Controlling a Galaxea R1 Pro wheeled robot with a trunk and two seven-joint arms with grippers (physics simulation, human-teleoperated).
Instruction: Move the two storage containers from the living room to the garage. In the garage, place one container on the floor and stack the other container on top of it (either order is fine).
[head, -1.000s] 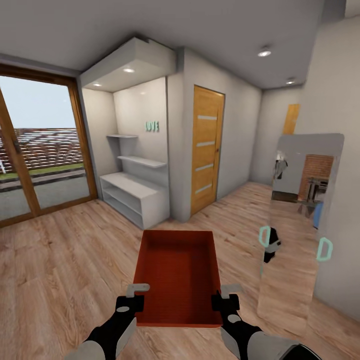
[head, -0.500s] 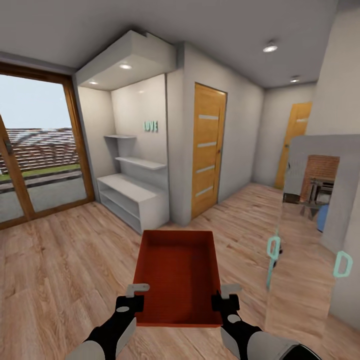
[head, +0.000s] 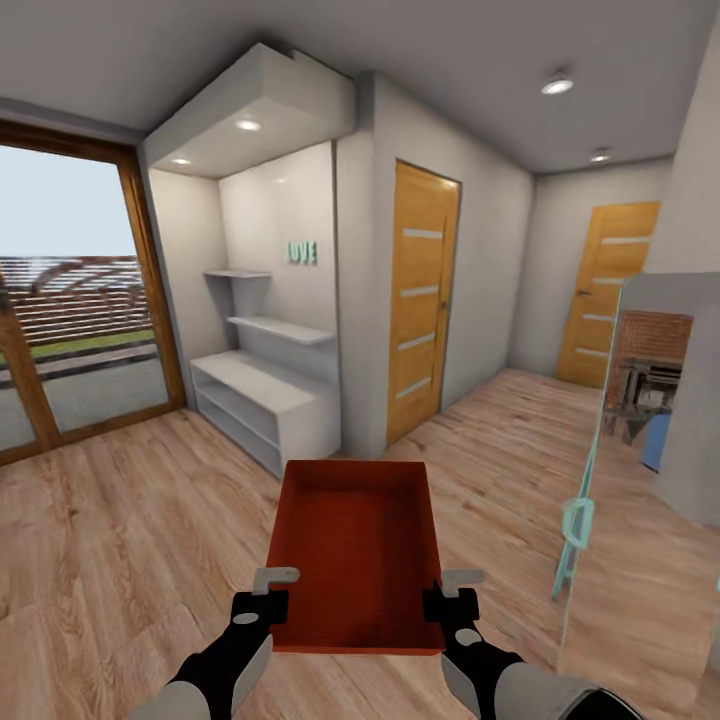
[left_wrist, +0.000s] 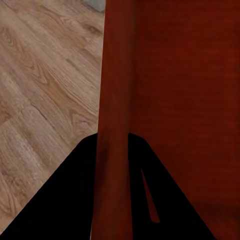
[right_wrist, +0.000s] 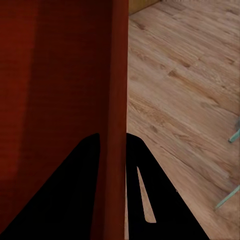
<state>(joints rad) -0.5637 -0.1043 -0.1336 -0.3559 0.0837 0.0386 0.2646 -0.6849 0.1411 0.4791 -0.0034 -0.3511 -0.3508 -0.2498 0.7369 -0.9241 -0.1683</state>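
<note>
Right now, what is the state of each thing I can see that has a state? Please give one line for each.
Storage container: carried above the wood floor, upright, empty, no lid.
Left gripper: shut on the container's left wall.
Right gripper: shut on the container's right wall.
Near wooden door: closed.
Far wooden door: closed.
Ceiling lights: on.

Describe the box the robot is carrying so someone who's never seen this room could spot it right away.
Start at the big glass door on the left and the white shelf unit beside it. In front of that unit, above the wood floor, sits the storage container, gripped by the left hand and right hand. It is the one orange-red, lidless box.
</note>
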